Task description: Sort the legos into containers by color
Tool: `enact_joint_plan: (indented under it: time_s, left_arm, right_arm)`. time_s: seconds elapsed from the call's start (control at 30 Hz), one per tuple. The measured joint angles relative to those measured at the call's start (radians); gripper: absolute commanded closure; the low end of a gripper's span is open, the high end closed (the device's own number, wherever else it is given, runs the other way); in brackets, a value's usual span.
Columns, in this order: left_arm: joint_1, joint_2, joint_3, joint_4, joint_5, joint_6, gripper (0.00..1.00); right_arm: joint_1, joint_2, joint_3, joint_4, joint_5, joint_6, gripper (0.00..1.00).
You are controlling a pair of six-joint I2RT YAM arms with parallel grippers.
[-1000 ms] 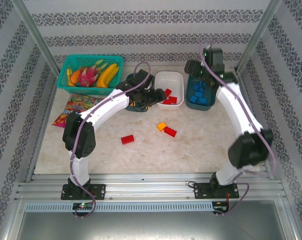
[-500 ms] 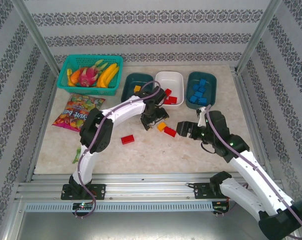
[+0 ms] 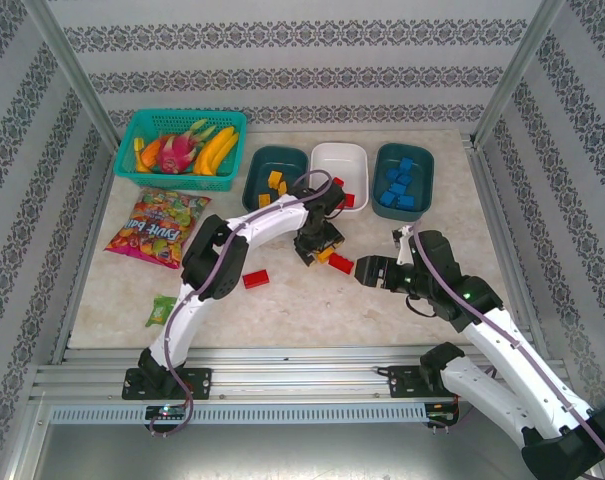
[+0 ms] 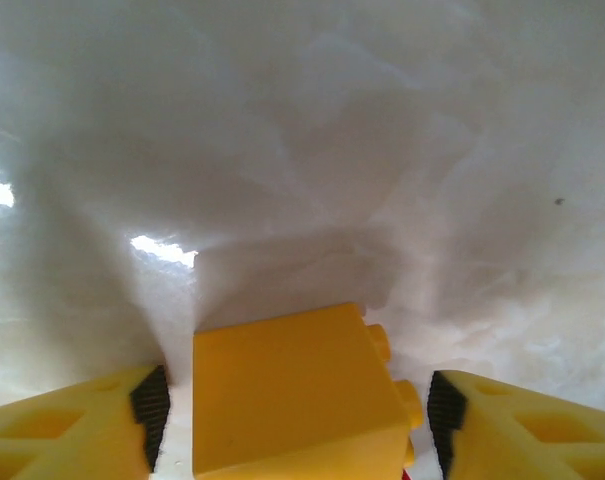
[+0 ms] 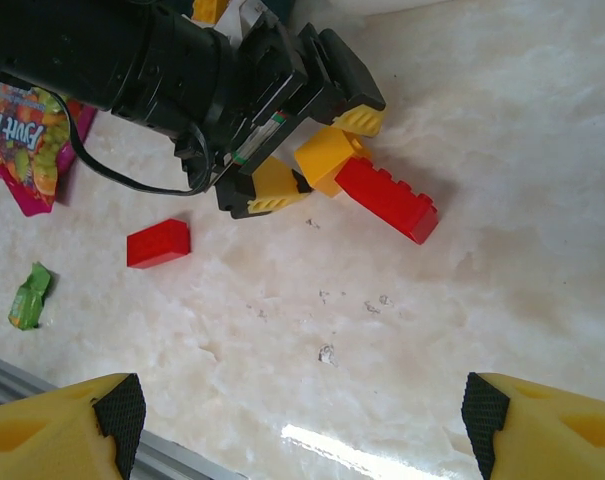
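The left gripper straddles the yellow-orange lego on the worktop, jaws on either side with slivers of gap, not yet pinching. One finger faces the block's studs, so closing could twist it or shove the red lego lying right against it. The right gripper, spread wide and empty, hovers near that same red piece (an arm clash looks possible).

Loose on the worktop are one yellow-orange and two reds, the second red lego well apart. There are three containers:
- The left teal tub holds about three yellow.
- The white tub holds reds, partly hidden.
- The right teal tub holds blues too bunched to count.
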Motion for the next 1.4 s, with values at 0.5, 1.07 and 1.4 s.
enact_joint_plan:
  time_s: [0.5,1.07,1.4]
  left_arm:
    - [-0.008,-0.005,0.086,-0.092,-0.12,0.02,0.67]
    - [0.303,-0.012,0.399,0.005,-0.154,0.219,0.66]
    - [0.388,0.287,0.536,0.216,-0.03,0.164,0.65]
  right_arm:
    - [-0.054,0.051,0.028,0.007,-0.066,-0.036,0.17]
    - [-0.038,0.505,0.246,0.509,-0.071,0.101,0.16]
    - [-0.038,0.694,0.436,0.605,-0.065,0.134,0.17]
